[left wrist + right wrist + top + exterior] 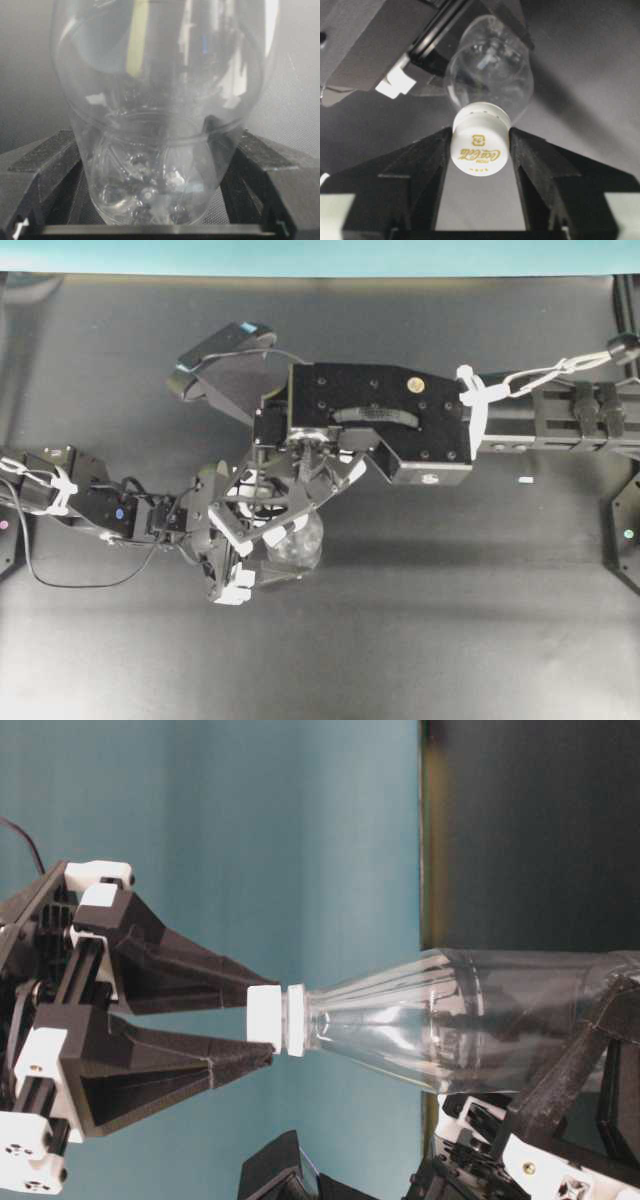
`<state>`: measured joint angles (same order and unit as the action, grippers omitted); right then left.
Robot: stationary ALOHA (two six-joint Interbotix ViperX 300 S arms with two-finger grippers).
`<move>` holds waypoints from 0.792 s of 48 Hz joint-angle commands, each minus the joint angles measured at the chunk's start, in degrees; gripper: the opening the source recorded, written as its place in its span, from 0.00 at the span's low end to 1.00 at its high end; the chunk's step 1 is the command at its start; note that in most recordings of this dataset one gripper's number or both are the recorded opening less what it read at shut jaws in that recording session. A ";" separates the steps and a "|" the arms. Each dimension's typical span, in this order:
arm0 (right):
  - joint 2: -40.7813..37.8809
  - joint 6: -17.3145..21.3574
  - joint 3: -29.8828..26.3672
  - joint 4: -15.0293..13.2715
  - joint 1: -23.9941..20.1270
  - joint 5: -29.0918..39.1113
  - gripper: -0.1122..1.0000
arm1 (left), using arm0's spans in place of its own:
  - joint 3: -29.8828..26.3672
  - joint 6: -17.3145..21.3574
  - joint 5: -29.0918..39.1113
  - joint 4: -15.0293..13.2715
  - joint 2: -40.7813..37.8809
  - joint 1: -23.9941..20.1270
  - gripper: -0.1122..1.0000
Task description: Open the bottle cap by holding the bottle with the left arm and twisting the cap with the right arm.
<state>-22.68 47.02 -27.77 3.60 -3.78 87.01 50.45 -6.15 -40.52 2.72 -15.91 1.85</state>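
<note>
The clear bottle (300,545) is gripped round its lower body by my left gripper (268,555), whose black fingers (47,162) press on both sides of it (160,125). My right gripper (285,490) comes down from above and is shut on the white bottle cap (480,145), a finger (427,160) touching each side. The table-level view shows both fingertips (235,995) pinching the cap (267,1018) on the bottle's neck (440,1020). In the overhead view the cap is hidden under the right gripper.
The right arm's boxy housing (385,420) spans the middle of the dark table (450,620). A small white scrap (525,481) lies on the table at the right. The left arm (90,505) reaches in from the left edge.
</note>
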 commanded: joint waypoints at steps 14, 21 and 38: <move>-0.18 -7.21 -0.44 2.11 -0.62 -0.18 0.43 | 0.53 -0.09 1.14 -0.09 -0.62 -0.18 0.85; -0.26 -17.31 -0.70 3.43 -0.44 -0.26 0.43 | 0.62 -0.09 1.14 -0.09 -0.62 -0.18 0.85; -0.97 -42.54 -2.46 3.52 -0.62 0.00 0.43 | 0.62 -0.18 1.14 -0.09 -0.62 -0.18 0.85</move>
<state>-23.64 8.26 -29.53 6.94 -2.90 87.10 50.45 -6.06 -40.43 2.72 -15.82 1.85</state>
